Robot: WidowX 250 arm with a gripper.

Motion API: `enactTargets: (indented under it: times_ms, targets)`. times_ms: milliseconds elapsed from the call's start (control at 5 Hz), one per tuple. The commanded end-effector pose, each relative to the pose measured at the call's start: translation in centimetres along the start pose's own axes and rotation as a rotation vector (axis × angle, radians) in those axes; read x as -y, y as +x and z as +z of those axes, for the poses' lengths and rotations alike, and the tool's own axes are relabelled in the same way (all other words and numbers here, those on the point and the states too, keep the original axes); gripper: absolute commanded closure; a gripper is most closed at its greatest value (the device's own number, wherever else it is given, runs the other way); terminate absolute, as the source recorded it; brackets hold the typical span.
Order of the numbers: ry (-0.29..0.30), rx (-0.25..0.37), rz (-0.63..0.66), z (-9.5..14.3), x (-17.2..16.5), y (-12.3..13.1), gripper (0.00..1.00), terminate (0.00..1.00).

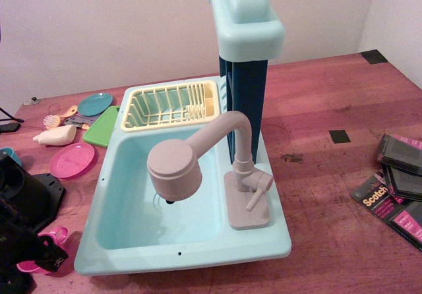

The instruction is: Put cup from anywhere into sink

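Note:
The hot-pink cup (53, 236) is at the bottom left, just left of the sink's front left corner, low over the wooden table. It is partly hidden behind my black gripper (47, 258). The gripper's fingers overlap the cup, and the cup shows on both sides of one finger. I cannot see whether the jaws are closed on it. The light-aqua sink (125, 244) fills the middle of the view. Its deep basin holds no objects, and its beige faucet (198, 155) reaches over the basin from the right.
A pale yellow dish rack (173, 105) sits in the sink's back section, beside a tall blue and aqua post (245, 76). Left of the sink lie a pink plate (71, 160), a green board (104, 128), a teal plate (95, 103) and a cream bottle (55, 136). Black tape packs (395, 188) lie at the right.

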State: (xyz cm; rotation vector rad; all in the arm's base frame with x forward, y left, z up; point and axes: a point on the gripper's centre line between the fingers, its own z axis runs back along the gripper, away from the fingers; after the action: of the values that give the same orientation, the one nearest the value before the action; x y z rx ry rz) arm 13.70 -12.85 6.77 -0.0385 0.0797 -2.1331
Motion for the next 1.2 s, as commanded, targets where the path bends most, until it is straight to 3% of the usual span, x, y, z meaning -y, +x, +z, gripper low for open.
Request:
enactTargets:
  times_ms: [0, 600, 1000]
  targets:
    - [0.000, 0.000, 0.000, 0.0, 0.0, 0.0, 0.00, 0.00]
    - [-0.005, 0.044, -0.071, -2.6, -1.9, 0.8, 0.00, 0.00]
    - [-0.005, 0.039, -0.094, -3.3, -2.4, 0.8, 0.00, 0.00]
